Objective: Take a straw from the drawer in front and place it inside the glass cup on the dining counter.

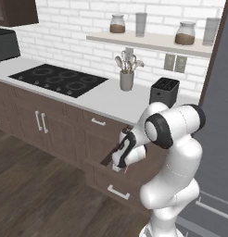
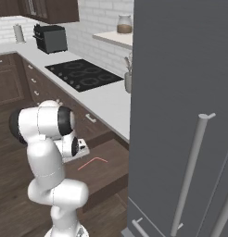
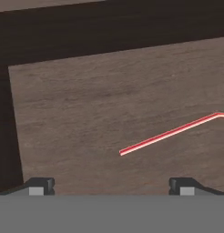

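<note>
The drawer (image 2: 109,176) stands pulled open below the worktop, and its dark wooden floor (image 3: 86,109) is bare apart from the straw. The thin red-pink straw (image 3: 170,133) lies flat on that floor with a bend at its far right end; it also shows as a red line in the right base view (image 2: 90,162). My gripper (image 3: 111,184) hangs over the drawer, open and holding nothing, with the straw's near end just ahead and slightly right of centre. From the base the hand (image 1: 119,165) points down into the drawer (image 1: 108,158). The glass cup and the dining counter are out of view.
A tall grey fridge (image 2: 180,115) stands close on the right of the drawer. On the pale worktop are a black cooktop (image 1: 58,79), a utensil holder (image 1: 126,79) and a toaster (image 1: 164,90). A closed drawer with a silver handle (image 1: 118,192) sits above the open one.
</note>
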